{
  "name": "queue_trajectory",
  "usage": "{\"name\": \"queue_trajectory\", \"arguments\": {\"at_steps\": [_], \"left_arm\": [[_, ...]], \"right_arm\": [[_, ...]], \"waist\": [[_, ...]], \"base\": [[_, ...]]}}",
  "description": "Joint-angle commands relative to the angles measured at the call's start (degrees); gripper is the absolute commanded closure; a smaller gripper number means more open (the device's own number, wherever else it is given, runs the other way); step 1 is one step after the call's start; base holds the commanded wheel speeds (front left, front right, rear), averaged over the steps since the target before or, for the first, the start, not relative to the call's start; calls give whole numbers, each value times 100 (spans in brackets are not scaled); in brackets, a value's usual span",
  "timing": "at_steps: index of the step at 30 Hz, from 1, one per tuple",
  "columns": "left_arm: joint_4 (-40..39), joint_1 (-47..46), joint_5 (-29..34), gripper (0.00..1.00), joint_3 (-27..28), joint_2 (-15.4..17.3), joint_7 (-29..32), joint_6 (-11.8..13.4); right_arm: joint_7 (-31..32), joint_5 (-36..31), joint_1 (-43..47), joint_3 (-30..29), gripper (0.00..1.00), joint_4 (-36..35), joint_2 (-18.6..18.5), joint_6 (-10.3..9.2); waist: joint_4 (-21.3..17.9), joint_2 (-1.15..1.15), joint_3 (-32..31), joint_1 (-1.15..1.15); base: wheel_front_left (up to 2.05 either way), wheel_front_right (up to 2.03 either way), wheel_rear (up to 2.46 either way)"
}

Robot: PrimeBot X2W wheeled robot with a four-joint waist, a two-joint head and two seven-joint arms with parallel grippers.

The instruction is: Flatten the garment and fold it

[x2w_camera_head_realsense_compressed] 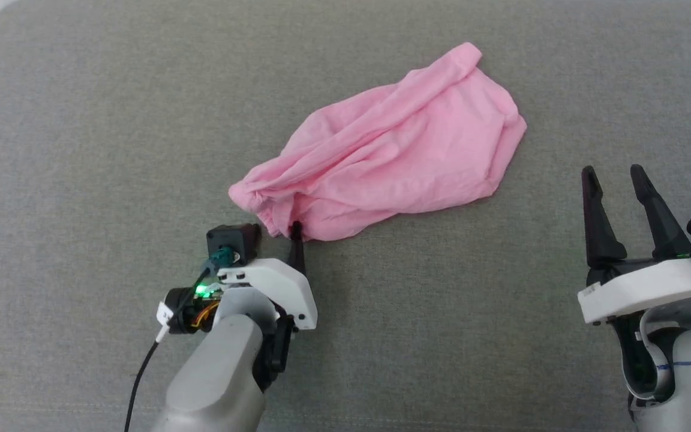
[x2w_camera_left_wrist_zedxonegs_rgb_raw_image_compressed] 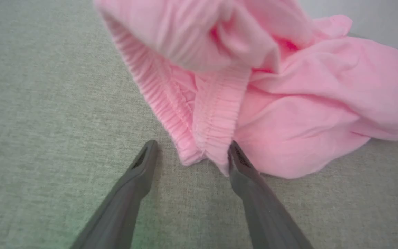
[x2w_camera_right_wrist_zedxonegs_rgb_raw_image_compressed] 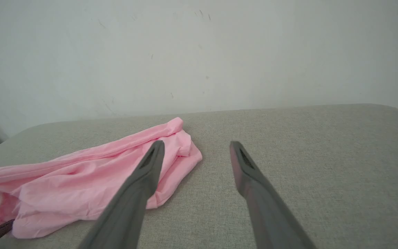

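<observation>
I saw the left gripper [x2w_camera_left_wrist_zedxonegs_rgb_raw_image_compressed: 192,144] open, fingers [x2w_camera_left_wrist_zedxonegs_rgb_raw_image_compressed: 133,186] straddling the waistband [x2w_camera_left_wrist_zedxonegs_rgb_raw_image_compressed: 216,114] of the crumpled shorts [x2w_camera_head_realsense_compressed: 393,150] on the grey tabletop [x2w_camera_head_realsense_compressed: 81,150], the right gripper [x2w_camera_head_realsense_compressed: 613,170] open and apart, a pale wall [x2w_camera_right_wrist_zedxonegs_rgb_raw_image_compressed: 199,52] behind.

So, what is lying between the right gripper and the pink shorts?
Nothing lies there: the head view shows a bare stretch of grey upholstery between the open right gripper and the pink shorts.
</observation>
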Motion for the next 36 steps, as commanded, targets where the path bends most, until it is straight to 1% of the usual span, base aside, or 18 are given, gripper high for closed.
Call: {"name": "queue_trajectory", "arguments": {"at_steps": [1,4,5,6,7,10,14,18,22,28,32,35,36], "left_arm": [[90,-72,-48,0,26,-9,81,52],[223,-129,-180,0,17,-36,283,-28],[240,-146,-208,7,-4,-45,318,-76],[237,-166,-227,58,-30,-53,315,-136],[225,-176,-257,100,-54,-63,307,-205],[187,-191,-340,100,-136,-93,304,-371],[133,-232,-383,100,-239,-120,244,-468],[73,-282,-408,100,-352,-140,182,-513],[6,-351,-437,100,-479,-154,147,-549],[-106,-466,-515,100,-655,-167,87,-574],[-156,-525,-570,100,-760,-170,50,-568],[-174,-547,-606,100,-823,-172,21,-560],[-176,-549,-618,100,-839,-172,12,-558]], "right_arm": [[-30,23,-23,10,0,8,17,-5],[-6,-8,-85,12,0,70,18,-5],[17,-37,-120,12,0,106,18,-5],[41,-54,-160,13,0,136,18,-5],[74,-70,-209,14,0,174,18,-5],[173,-189,-432,41,0,343,18,-5],[281,-394,-911,54,0,741,19,-5],[515,-570,-1550,-73,0,1449,19,-5],[897,-787,-2253,-189,0,2272,19,-5],[1832,-1367,-3095,-636,0,3441,16,-5],[2492,-1821,-3464,-830,0,3908,17,-5],[3042,-2071,-3601,-863,0,4123,17,-5],[3204,-2129,-3621,-856,35,4160,17,-5]], "waist": [[-52,0,62,0],[-52,0,112,0],[-42,0,127,0],[-26,0,142,0],[-6,0,156,0],[70,0,195,0],[195,0,250,0],[346,0,325,0],[509,0,431,0],[711,0,620,0],[780,0,702,0],[790,0,710,0],[787,0,705,0]], "base": [[0,0,0],[0,0,0],[0,0,0],[0,0,0],[0,0,0],[0,0,0],[0,0,0],[0,0,0],[0,0,0],[0,0,0],[0,0,0],[0,0,0],[0,0,0]]}}
